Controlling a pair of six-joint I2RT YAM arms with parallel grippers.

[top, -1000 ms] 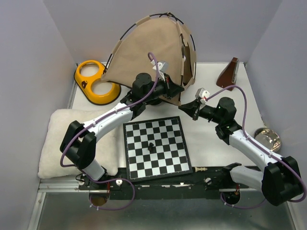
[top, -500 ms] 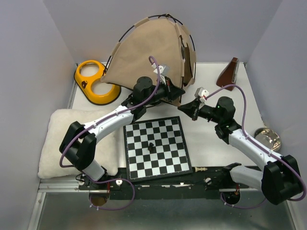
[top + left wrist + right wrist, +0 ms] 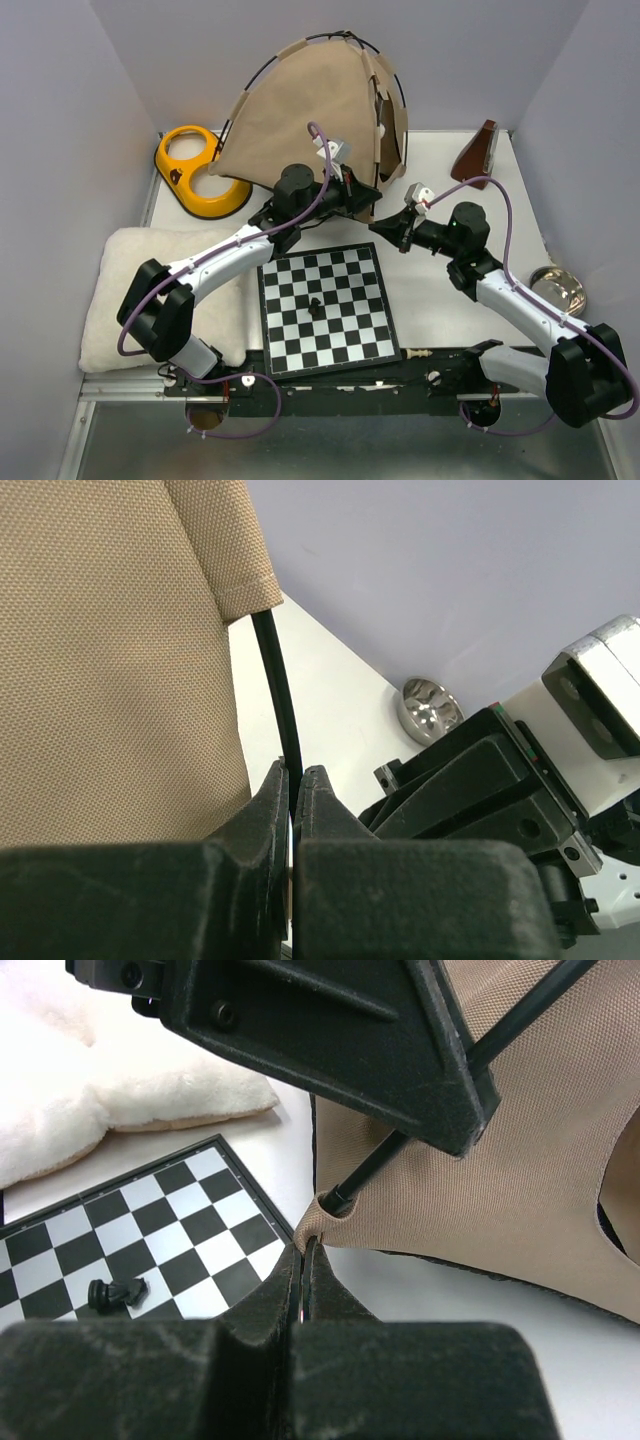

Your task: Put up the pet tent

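Observation:
The pet tent (image 3: 300,110) is a tan fabric dome with thin black poles, standing at the back of the table. My left gripper (image 3: 352,193) is shut on one black pole (image 3: 278,695) near the tent's lower front edge; tan fabric (image 3: 110,660) fills the left of the left wrist view. My right gripper (image 3: 385,226) is shut on the tent's front corner (image 3: 322,1218), where the pole end (image 3: 345,1195) sits in a fabric pocket. The two grippers are close together at that corner. The left gripper's body (image 3: 330,1030) fills the top of the right wrist view.
A chessboard (image 3: 325,308) with one black piece (image 3: 314,304) lies in front of the tent. A fluffy white cushion (image 3: 120,290) lies at the left, a yellow double pet bowl (image 3: 200,170) at the back left, a brown object (image 3: 477,153) at the back right, a metal bowl (image 3: 558,288) at the right.
Both grippers have barely moved. The tent's lower edge has moved a little toward the front and the dome stands more upright.

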